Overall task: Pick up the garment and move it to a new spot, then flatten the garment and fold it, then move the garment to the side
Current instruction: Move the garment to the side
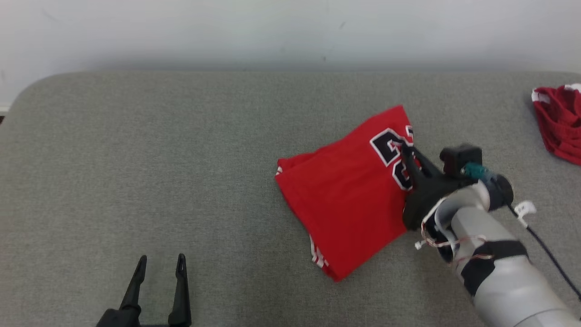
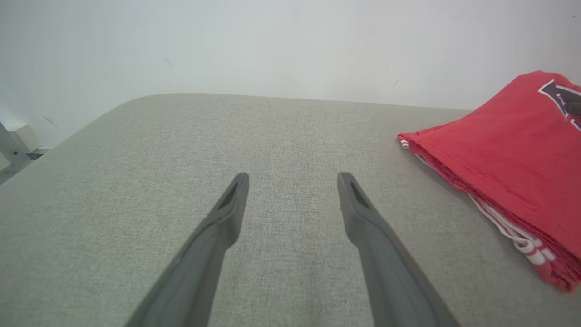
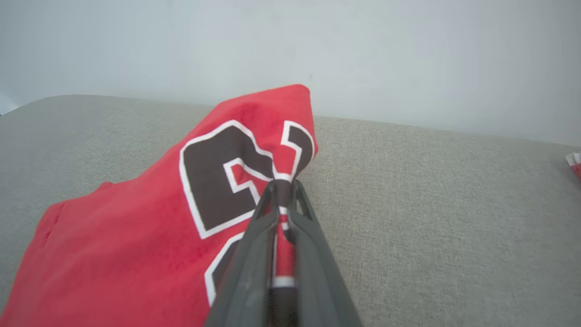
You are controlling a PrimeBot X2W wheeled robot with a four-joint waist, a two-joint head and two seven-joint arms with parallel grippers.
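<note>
Right gripper [image 1: 405, 151] clamped tight, left gripper [image 1: 161, 260] spread wide.

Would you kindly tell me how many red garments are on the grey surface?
2. The folded jersey lies right of centre, pinched by the right pincer; a crumpled garment sits at the far right, partly out of frame.

open surface [image 1: 136, 159] left of garment [image 1: 345, 204]

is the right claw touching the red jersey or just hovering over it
Touching. The right wrist view shows the right claw shut on the red jersey, a fold of its cloth pinched between the two fingers.
</note>
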